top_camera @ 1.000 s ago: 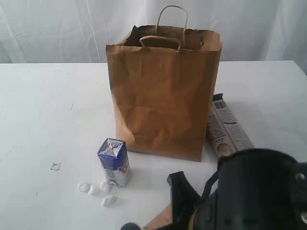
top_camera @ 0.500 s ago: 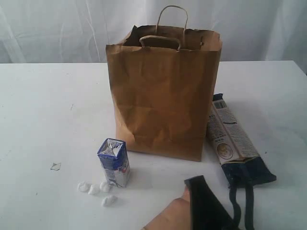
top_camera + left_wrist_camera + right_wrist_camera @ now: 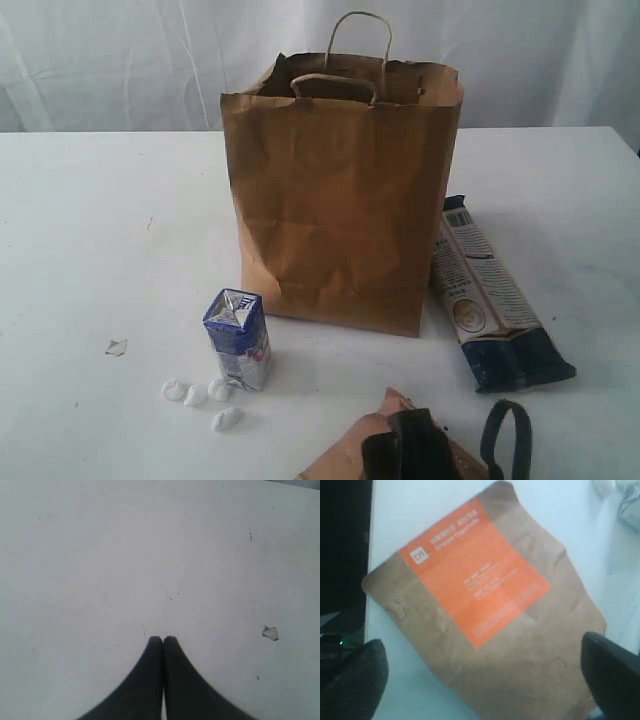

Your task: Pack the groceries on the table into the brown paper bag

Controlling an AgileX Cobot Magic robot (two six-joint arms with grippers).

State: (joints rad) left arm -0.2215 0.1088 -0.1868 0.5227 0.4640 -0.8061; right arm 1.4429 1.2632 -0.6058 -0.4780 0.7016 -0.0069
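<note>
Here the right fingers [image 3: 355, 680] stand wide over the brown pouch [image 3: 485, 605]; the left fingers [image 3: 150, 680] are pressed together.

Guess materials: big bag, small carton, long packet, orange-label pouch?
Brown paper bag: matte kraft paper, creased, twisted paper handles.
Small carton: likely coated paperboard, folded printed top.
Long packet: probably plastic film, printed, crimped dark end.
Brown pouch: matte kraft-look paper, wrinkled, with a smooth orange label; lining not visible.
</note>
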